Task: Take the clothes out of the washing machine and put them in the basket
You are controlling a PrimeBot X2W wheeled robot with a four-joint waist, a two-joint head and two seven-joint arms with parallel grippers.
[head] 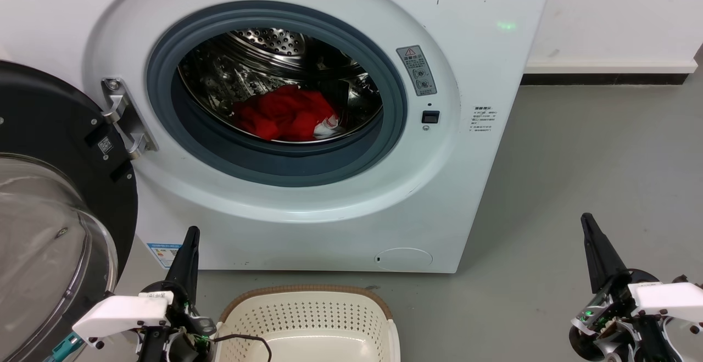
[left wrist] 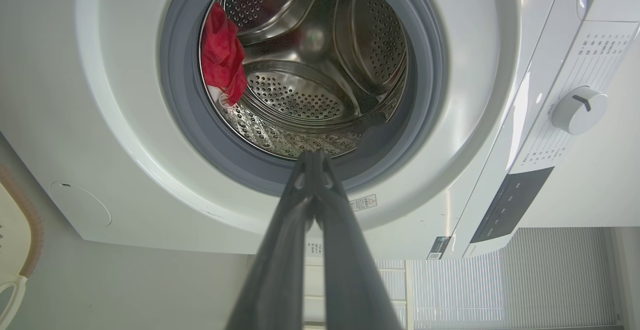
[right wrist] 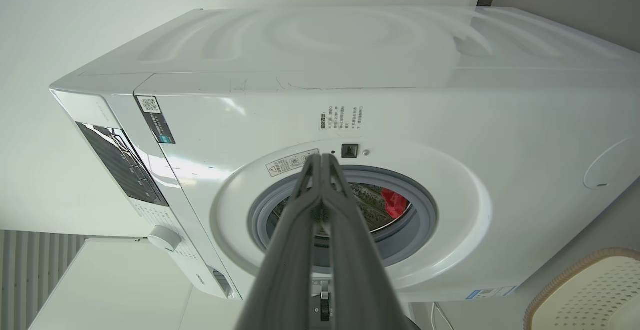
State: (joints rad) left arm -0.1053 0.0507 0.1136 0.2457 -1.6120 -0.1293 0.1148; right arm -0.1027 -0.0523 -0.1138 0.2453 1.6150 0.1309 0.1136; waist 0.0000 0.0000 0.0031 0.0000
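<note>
In your head view the washing machine (head: 450,197) faces you, its glass door (head: 49,230) swung open to the left. The clothes (head: 283,112), a crumpled red heap lying crosswise, rest on the perforated steel drum floor. The warning label (head: 416,70) is too small to read. The cream perforated basket (head: 307,291) stands just before the machine, between your left gripper (head: 192,231) and right gripper (head: 586,218).

In your left wrist view the fingers (left wrist: 280,250) are pinched together on nothing, with a white dial (left wrist: 579,109) to the right.

In your right wrist view that pair is likewise closed and empty, and the clothes (right wrist: 395,202) show inside the grey rubber ring (right wrist: 420,220).
</note>
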